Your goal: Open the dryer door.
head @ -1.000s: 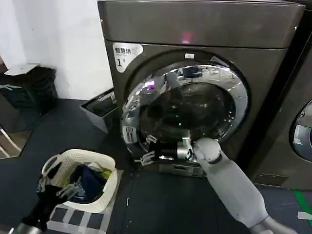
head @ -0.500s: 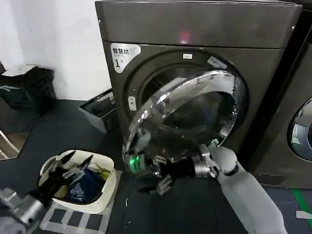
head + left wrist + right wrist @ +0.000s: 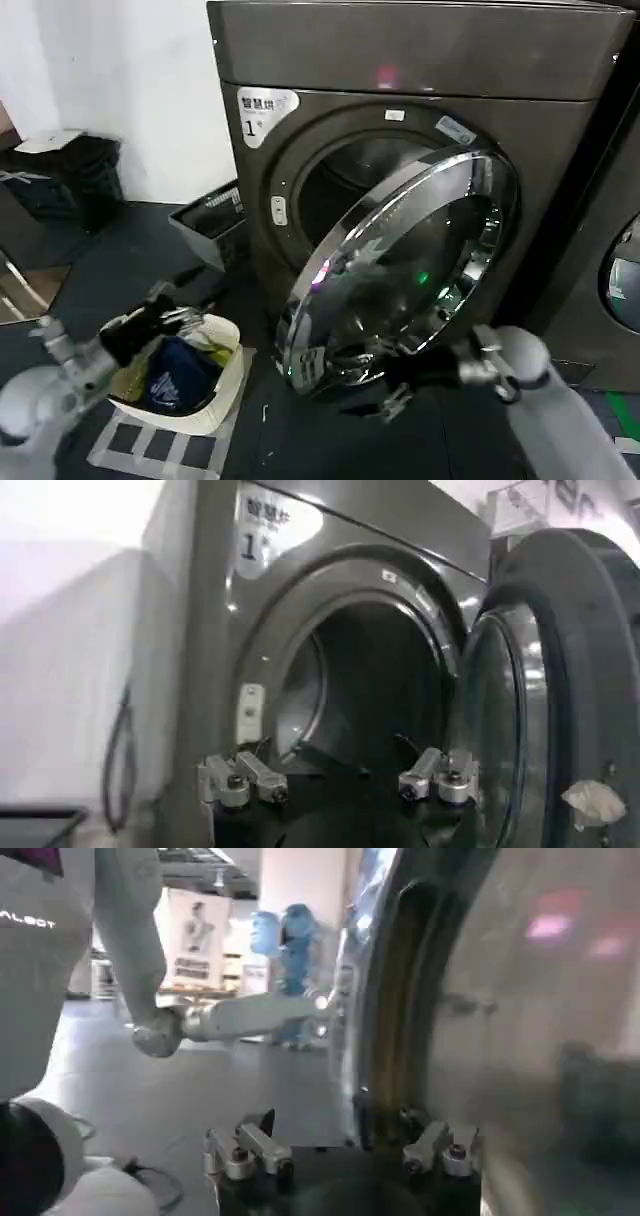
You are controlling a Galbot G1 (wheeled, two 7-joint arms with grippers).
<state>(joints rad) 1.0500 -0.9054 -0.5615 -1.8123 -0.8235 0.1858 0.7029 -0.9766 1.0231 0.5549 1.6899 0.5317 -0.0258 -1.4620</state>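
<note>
The dryer (image 3: pixel 400 50) is dark grey-brown, with a white "1" sticker and a red light. Its round dryer door (image 3: pixel 420 260), a chrome rim around dark glass, stands swung partly open on its right-hand hinge, baring the drum opening (image 3: pixel 345 185). My right gripper (image 3: pixel 388 398) is low under the door's bottom edge. In the right wrist view this gripper (image 3: pixel 345 1148) is open, with the chrome rim (image 3: pixel 372 1048) running down between its fingers. My left gripper (image 3: pixel 165 308) hovers over the basket, left of the door. That gripper (image 3: pixel 340 780) is open, empty and faces the drum.
A white laundry basket (image 3: pixel 222 385) with clothes sits on a checkered mat at the lower left. A grey tray (image 3: pixel 210 225) leans beside the dryer, and a black box (image 3: pixel 70 175) stands further left. A neighbouring machine (image 3: pixel 620 280) is at the right.
The door has swung further out from the dryer, baring more of the drum. My right gripper followed its lower edge outward. My left arm rose and moved toward the dryer.
</note>
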